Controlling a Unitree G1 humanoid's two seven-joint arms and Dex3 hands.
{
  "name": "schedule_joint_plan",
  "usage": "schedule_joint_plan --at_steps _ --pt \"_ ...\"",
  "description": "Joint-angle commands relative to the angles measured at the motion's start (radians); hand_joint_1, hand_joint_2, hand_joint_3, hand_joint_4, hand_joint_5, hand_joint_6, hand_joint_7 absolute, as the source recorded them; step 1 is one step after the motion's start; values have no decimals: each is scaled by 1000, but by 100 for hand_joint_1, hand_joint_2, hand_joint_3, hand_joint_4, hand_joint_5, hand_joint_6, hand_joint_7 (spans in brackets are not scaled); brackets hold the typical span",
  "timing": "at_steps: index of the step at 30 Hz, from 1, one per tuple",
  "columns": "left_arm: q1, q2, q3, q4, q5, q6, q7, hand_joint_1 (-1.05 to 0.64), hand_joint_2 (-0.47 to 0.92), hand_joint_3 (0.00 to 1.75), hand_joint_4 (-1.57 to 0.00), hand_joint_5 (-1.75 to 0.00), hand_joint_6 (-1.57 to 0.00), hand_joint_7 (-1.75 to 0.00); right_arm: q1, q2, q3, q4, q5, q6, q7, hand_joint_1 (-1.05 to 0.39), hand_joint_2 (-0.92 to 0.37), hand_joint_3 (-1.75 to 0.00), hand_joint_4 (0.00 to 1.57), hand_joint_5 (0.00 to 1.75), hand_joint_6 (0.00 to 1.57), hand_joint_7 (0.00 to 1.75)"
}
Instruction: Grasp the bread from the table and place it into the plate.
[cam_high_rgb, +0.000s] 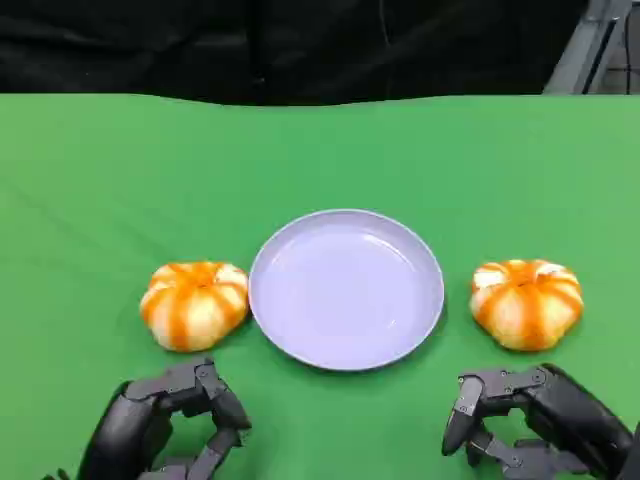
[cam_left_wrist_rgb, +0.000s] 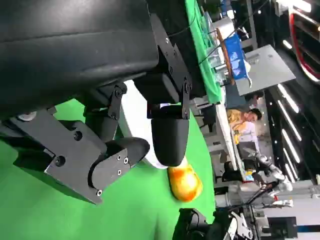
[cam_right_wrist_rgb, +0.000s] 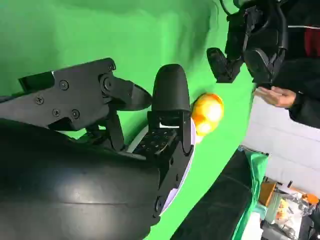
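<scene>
An empty pale lilac plate (cam_high_rgb: 345, 290) lies in the middle of the green table. Two orange-and-white striped bread rolls flank it: one bread (cam_high_rgb: 195, 303) on the left, one bread (cam_high_rgb: 527, 303) on the right. My left hand (cam_high_rgb: 170, 420) hovers near the front edge, just below the left bread, holding nothing, fingers closed. My right hand (cam_high_rgb: 530, 420) hovers below the right bread, also holding nothing. The left wrist view looks past my fingers (cam_left_wrist_rgb: 170, 135) to the far bread (cam_left_wrist_rgb: 185, 184). In the right wrist view the other bread (cam_right_wrist_rgb: 206, 114) lies beyond the plate rim (cam_right_wrist_rgb: 187, 160).
Green cloth (cam_high_rgb: 100, 180) covers the table to a dark back edge. A person's hand (cam_right_wrist_rgb: 277, 95) appears beside the table in the right wrist view. Another person (cam_left_wrist_rgb: 242, 122) and shelving stand in the background of the left wrist view.
</scene>
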Motion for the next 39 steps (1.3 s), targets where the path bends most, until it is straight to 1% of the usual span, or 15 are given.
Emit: schedule_joint_plan --at_steps 1,18,24,25,27,32,33,34,35,36,37,39 --pt "-9 16 6 0 3 -7 2 -10 53 107 -73 -159 -83 -124 -8 -10 -6 6 9 -11 2 -5 -86 -61 75 158 83 108" --pt "-13 18 8 5 11 -14 10 -11 53 107 -73 -159 -83 -124 -13 -8 -6 20 11 -19 3 -5 -87 -60 75 158 83 109" --pt "-14 17 17 2 22 -10 28 -9 56 102 -74 -154 -83 -121 -13 -9 -5 21 9 -18 3 -7 -87 -59 75 159 82 108" --pt "-14 17 18 1 25 -7 34 -8 57 101 -75 -148 -83 -117 -13 -8 -5 22 11 -17 4 -6 -87 -59 75 159 83 108" --pt "-15 17 19 -1 28 -4 42 -7 58 99 -77 -144 -84 -115 -13 -8 -5 22 12 -16 5 -6 -87 -59 75 158 83 108" --pt "-14 17 20 -1 33 -4 47 -7 59 98 -78 -142 -85 -113 -13 -8 -5 22 12 -16 6 -6 -87 -58 75 158 83 108" --pt "-18 16 28 -6 19 19 50 -7 59 98 -78 -142 -85 -113 -15 -8 -5 23 10 -15 4 -6 -87 -58 75 158 83 108" --pt "-21 16 34 -10 9 37 52 -10 69 79 -79 -112 -87 -85 -16 -8 -4 24 8 -15 4 -6 -87 -58 75 158 83 108" --pt "-22 15 39 -14 2 50 53 -12 82 53 -86 -81 -98 -48 -16 -8 -4 25 7 -14 3 -7 -88 -58 75 158 82 108" --pt "-22 14 43 -18 -1 58 53 -13 87 43 -89 -69 -104 -33 -17 -8 -4 25 6 -14 3 -7 -88 -58 75 158 82 108" --pt "-22 14 44 -20 -1 61 52 -13 90 36 -90 -62 -107 -23 -17 -8 -4 25 6 -14 3 -7 -88 -58 75 159 82 109" --pt "-21 12 47 -24 1 65 50 -14 92 33 -92 -58 -109 -18 -17 -8 -4 26 6 -15 3 -7 -88 -58 74 159 82 109"
